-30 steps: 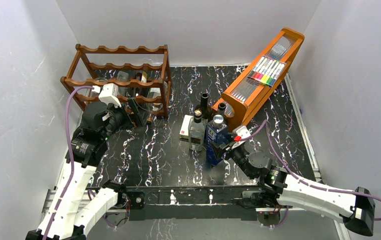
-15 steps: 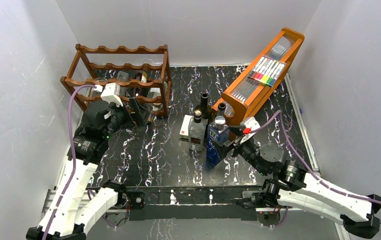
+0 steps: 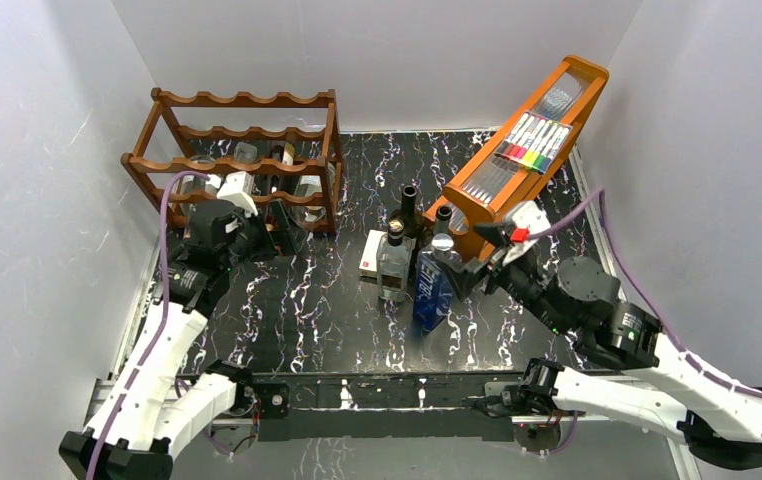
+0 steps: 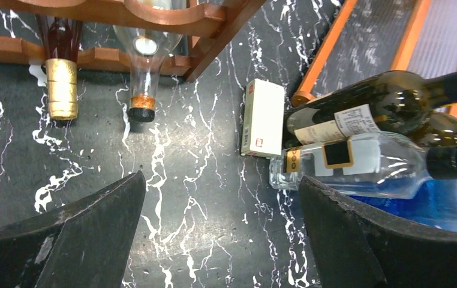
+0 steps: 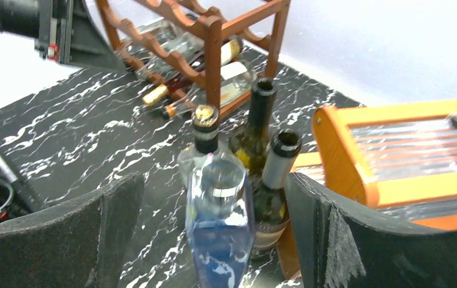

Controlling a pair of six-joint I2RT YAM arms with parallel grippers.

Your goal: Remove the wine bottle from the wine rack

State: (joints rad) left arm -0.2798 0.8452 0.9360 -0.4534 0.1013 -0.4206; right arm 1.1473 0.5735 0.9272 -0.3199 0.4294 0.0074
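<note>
The dark wooden wine rack (image 3: 247, 150) stands at the back left with several bottles lying in it. A dark wine bottle with a gold foil neck (image 4: 62, 90) lies on the lowest tier beside a clear bottle (image 4: 145, 72), both necks poking out front. My left gripper (image 3: 279, 232) hovers open just in front of the rack, and nothing is between its fingers (image 4: 221, 180). My right gripper (image 3: 467, 262) is open, up and to the right of a blue bottle (image 3: 433, 285) that stands free on the table. That blue bottle (image 5: 219, 240) shows between the spread fingers, untouched.
A slanted orange tray stand (image 3: 527, 150) with coloured markers is at the back right. A clear bottle (image 3: 394, 262), two dark green bottles (image 3: 409, 215) and a white box (image 3: 374, 255) cluster mid-table by the blue bottle. White walls close in on three sides.
My right gripper has let go of the blue bottle, opened wide and pulled up and back to the right. My left arm has shifted slightly right, still open before the rack.
</note>
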